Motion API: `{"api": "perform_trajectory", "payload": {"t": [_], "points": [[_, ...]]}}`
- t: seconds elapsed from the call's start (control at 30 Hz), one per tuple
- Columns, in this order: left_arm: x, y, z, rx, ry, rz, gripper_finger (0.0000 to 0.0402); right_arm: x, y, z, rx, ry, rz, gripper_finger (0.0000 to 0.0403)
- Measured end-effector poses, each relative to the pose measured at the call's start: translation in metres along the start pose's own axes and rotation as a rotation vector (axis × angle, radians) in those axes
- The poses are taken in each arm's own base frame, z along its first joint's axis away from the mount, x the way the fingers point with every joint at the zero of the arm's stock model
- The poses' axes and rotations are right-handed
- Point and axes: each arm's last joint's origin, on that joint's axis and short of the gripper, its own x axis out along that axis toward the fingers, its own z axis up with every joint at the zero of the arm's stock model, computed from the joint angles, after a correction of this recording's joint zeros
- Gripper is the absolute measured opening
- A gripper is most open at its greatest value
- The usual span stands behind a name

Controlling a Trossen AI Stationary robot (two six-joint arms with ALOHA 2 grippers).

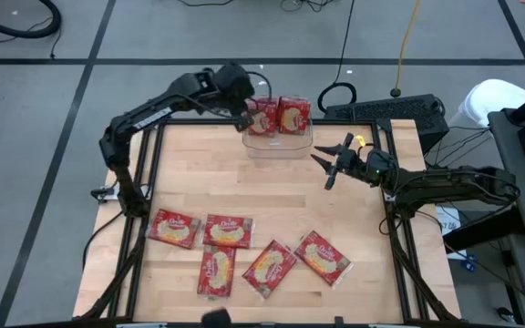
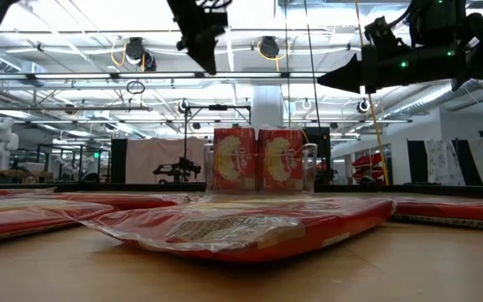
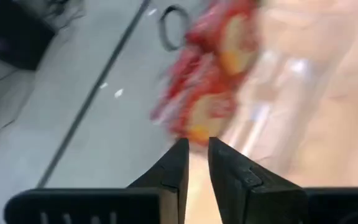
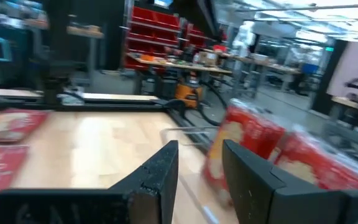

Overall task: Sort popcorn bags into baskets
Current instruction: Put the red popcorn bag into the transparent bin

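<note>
Clear basket at the far edge of the wooden table, near its middle, holding popcorn bags that stand upright in two stacks side by side, red fronts with the yellow picture facing the near side, as the low view shows. Five further popcorn bags lie flat on the near half of the table: two side by side at the left, one just nearer than these, and two more tilted toward the right, the last of them rightmost. None of the five touches either gripper.

Left gripper hangs above the basket's left far corner, just beside the left stack; its fingers are nearly closed, a narrow gap between them, with nothing held. The left arm rises from the table's left edge and reaches across to the far side.

Right gripper hovers to the right of the basket and slightly nearer, clear of the table; its fingers are parted and empty, pointing left toward the basket. The right arm extends in level from the right edge.
</note>
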Motion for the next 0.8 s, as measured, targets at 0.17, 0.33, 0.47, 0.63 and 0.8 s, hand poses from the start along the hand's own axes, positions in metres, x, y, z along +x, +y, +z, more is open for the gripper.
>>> {"api": "perform_trajectory", "payload": {"t": [0.17, 0.33, 0.47, 0.63, 0.8], "points": [[-0.006, -0.037, -0.015, 0.062, -0.002, -0.146, 0.0045, 0.000, 0.011, 0.004, 0.043, -0.017, 0.074, 0.0116], [-0.003, -0.077, -0.042, 0.090, -0.066, -0.203, 0.0036, 0.002, 0.027, 0.011, 0.100, 0.039, 0.160, 0.0116], [-0.008, -0.102, -0.061, 0.112, -0.148, -0.248, 0.0035, 0.002, 0.045, 0.015, 0.136, 0.184, 0.255, 0.0116], [-0.020, -0.125, -0.078, 0.123, -0.257, -0.302, 0.0035, -0.004, 0.067, 0.023, 0.251, 0.383, 0.349, 0.0116], [-0.026, -0.147, -0.097, 0.132, -0.301, -0.360, 0.0035, -0.020, 0.089, 0.024, 0.370, 0.546, 0.393, 0.0116]]}}
